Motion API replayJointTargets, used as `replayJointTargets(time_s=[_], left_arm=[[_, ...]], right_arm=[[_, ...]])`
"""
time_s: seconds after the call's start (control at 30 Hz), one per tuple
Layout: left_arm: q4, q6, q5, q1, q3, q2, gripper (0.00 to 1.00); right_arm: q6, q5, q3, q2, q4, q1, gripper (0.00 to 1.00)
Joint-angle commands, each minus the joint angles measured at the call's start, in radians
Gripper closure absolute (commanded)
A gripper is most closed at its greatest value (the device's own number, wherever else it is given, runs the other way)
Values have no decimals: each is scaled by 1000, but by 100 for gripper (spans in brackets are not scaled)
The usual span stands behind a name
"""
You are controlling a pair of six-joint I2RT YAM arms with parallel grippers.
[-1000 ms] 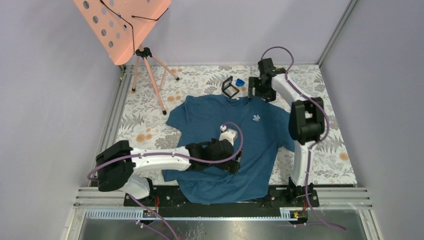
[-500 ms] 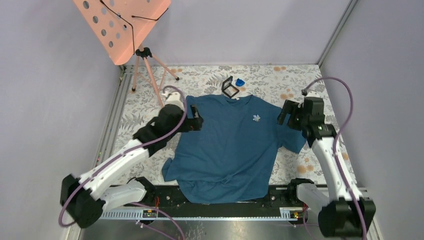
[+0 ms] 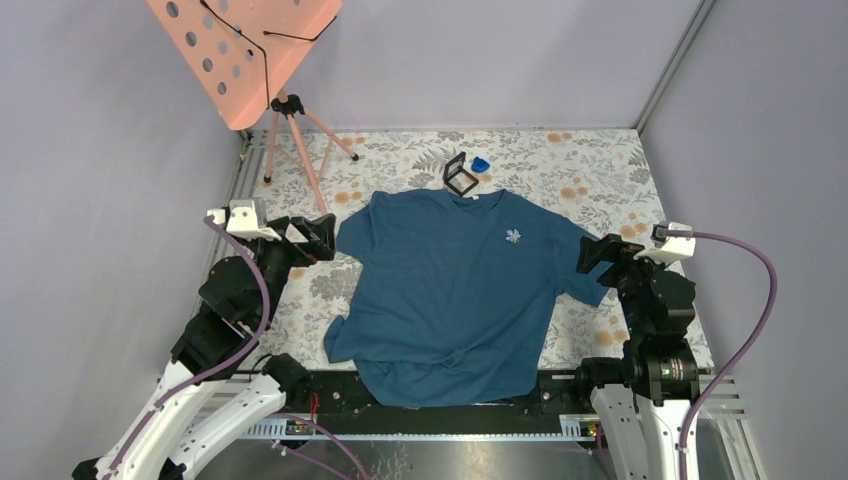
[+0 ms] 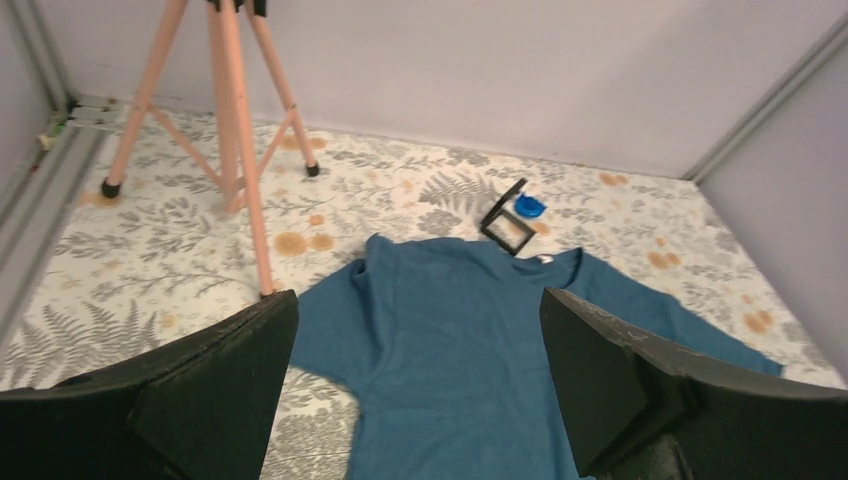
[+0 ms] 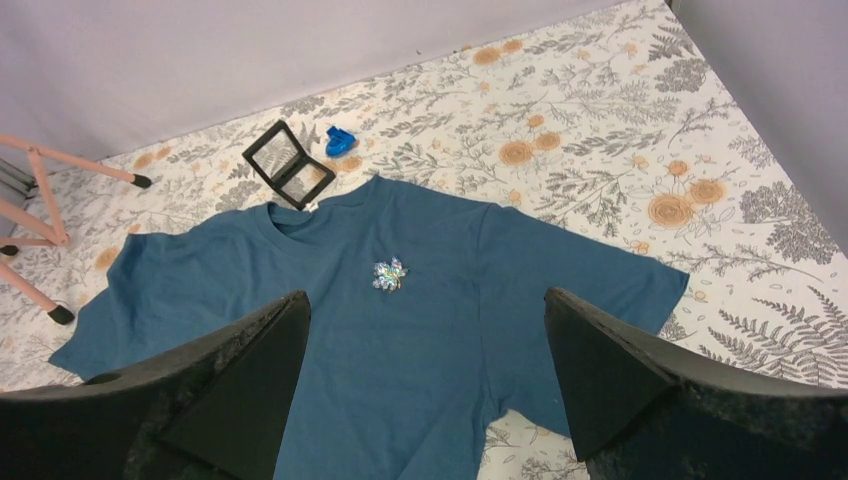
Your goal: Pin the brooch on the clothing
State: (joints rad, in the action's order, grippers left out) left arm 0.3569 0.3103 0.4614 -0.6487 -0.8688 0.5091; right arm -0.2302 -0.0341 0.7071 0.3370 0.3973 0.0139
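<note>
Since the left fingers (image 4: 200,390) and right fingers (image 5: 630,390) stand apart and empty, the brooch (image 5: 389,273) may slide off the teal T-shirt (image 5: 450,300) if its pin is unfastened.

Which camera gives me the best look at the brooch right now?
Right wrist: the brooch lies unobstructed on the T-shirt chest, its sprig shape clear. Top external shows it only as a tiny pale speck. Left wrist shows the T-shirt but no brooch.
</note>
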Motion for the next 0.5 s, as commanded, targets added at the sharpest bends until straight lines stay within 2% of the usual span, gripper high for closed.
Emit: replayJointTargets(time_s=[0.0,0.47], left_arm=[[19,-68,88,3,35,-13,1],[41,-55,135,3,28,-16,1]], right_arm=[[5,-24,-25,-10,-18,0,6],[4,-25,-9,-18,0,0,6]])
